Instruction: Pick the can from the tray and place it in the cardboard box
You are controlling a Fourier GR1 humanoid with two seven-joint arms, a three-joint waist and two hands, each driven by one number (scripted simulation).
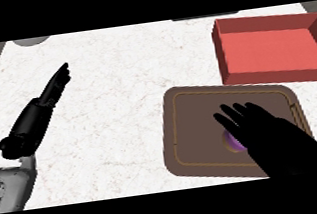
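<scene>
Right hand over the can on the tray

The right hand (264, 128), fingers straight and spread, hovers above the purple can (233, 141) on the brown tray (193, 124); the red box (272, 46) lies toward one o'clock. The can's axis is hidden.

White marble counter (132, 107) — bearing a brown tray (195, 134) and red box (273, 48).
</scene>
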